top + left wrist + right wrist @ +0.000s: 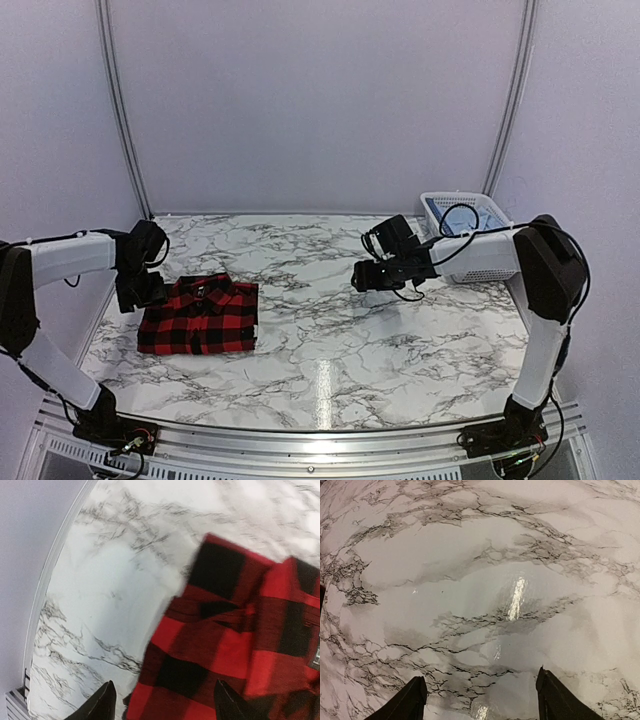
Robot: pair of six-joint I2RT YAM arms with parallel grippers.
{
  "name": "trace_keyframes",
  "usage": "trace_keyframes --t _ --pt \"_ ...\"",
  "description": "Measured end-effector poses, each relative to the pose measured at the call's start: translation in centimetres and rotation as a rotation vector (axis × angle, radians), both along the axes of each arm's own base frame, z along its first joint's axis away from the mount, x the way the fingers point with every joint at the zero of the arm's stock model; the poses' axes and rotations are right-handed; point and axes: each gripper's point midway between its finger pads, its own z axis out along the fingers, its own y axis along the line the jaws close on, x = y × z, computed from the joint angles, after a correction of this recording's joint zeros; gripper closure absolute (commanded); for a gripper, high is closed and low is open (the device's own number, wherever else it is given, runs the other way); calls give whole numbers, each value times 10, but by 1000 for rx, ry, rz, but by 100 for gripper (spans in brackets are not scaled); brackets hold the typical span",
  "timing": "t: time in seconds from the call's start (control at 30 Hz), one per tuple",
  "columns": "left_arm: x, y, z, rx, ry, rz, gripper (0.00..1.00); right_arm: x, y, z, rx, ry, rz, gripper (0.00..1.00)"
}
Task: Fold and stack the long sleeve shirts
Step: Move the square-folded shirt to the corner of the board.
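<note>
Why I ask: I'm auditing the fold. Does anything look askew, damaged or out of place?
Nothing stands out. The red-and-black shirt lies folded in a tidy rectangle at the left of the table, no sleeve trailing out. The white basket stands upright at the far right corner.

We are looking across a marble table [330, 345] whose middle and near stretch are lying bare, leaving wide passage between the two arms. The folded red-and-black shirt [200, 317] is taking up the left side. The left gripper [140, 293] is standing over its left edge with fingers [100, 706] spread, and a strip of bare marble is running between the shirt and the left wall [60, 150]. The right gripper [362, 277], jaws apart, is hanging over bare marble near the middle. The white basket [478, 268] is blocking the far right corner, just behind the right arm [485, 252].
</note>
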Motion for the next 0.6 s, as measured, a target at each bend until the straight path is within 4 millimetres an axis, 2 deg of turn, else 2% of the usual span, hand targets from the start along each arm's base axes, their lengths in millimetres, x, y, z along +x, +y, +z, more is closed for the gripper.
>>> trace_keyframes --t 0.1,0.17,0.27,0.33,0.43,0.53,0.6 --pt "16 -25 32 -12 -111 -63 19 0 1 9 9 -15 3 29" --pt "26 -49 51 -34 -172 -111 16 0 2 15 15 -26 6 28" --pt "34 -92 62 -74 -211 -186 15 -1 4 20 19 -35 11 22" --pt "38 -128 60 -99 -213 -245 14 -2 4 22 16 -40 14 18" --pt "38 -180 44 -133 -193 -326 14 -3 5 29 16 -56 19 12" --pt "36 -218 26 -172 -171 -375 14 -5 3 43 24 -83 13 10" --pt "37 -235 17 -198 -163 -385 14 -7 -1 53 28 -105 6 8"
